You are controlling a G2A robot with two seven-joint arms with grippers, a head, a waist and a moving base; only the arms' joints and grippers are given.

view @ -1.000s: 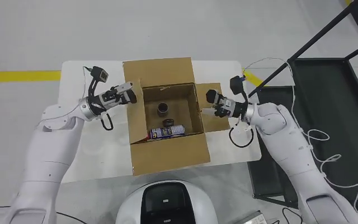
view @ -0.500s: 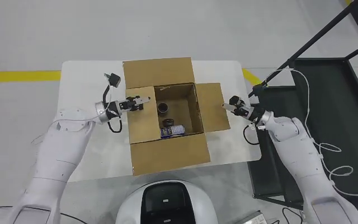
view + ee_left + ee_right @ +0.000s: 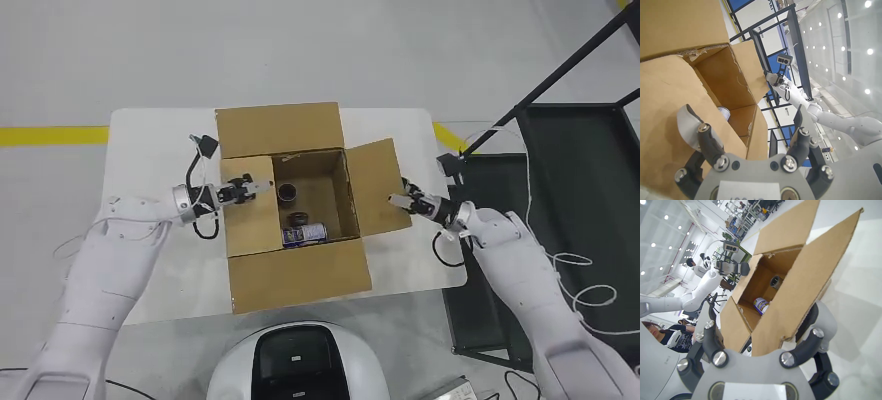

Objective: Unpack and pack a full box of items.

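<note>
White table (image 3: 150,150), open box (image 3: 300,275): we are holding both grippers at its side flaps.
Our left gripper (image 3: 262,186) is hanging spread wide over the left flap (image 3: 250,220), gripping nothing; our right gripper (image 3: 398,198) is gaping around the raised right flap (image 3: 375,185) edge. Inside, a can (image 3: 305,234) is lying near a dark cylinder (image 3: 288,190).

Cannot tell what the small dark cylinder (image 3: 288,190) in the box (image 3: 295,278) is; see only part of the can (image 3: 724,113).
</note>
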